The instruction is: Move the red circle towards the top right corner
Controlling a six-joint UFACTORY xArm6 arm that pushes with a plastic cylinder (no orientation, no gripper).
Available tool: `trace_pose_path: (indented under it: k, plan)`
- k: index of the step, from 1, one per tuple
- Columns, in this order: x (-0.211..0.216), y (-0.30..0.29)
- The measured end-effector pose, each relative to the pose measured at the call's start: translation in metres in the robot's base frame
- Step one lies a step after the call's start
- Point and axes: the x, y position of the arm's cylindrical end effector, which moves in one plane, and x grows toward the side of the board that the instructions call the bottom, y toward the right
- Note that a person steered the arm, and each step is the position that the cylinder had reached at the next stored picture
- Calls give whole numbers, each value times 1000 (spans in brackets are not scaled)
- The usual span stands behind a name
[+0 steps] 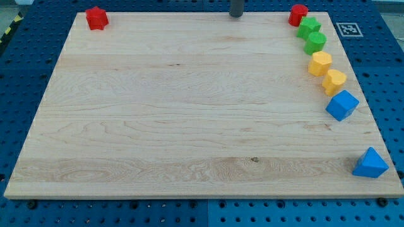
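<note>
Camera view: your red circle (298,14) already sits at the worktop's (177,113) top right corner, tip (236,16) well left of it, no pincer showing; little pushing remains.

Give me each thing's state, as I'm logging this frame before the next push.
my tip: at the view's top edge, touching no block.
red circle: in the top right corner.
red block: top left corner, alone.
green blocks: touching.
yellow blocks: touching.
blue blocks: apart.
</note>
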Motion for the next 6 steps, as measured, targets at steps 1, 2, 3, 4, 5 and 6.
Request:
trace_pose_path:
  k: [1,2,3,4,5,6]
  plan:
    - [-1,20]
    - [-1,63]
    - [-1,96]
    - [-1,108]
    - [-1,119]
    - [-1,144]
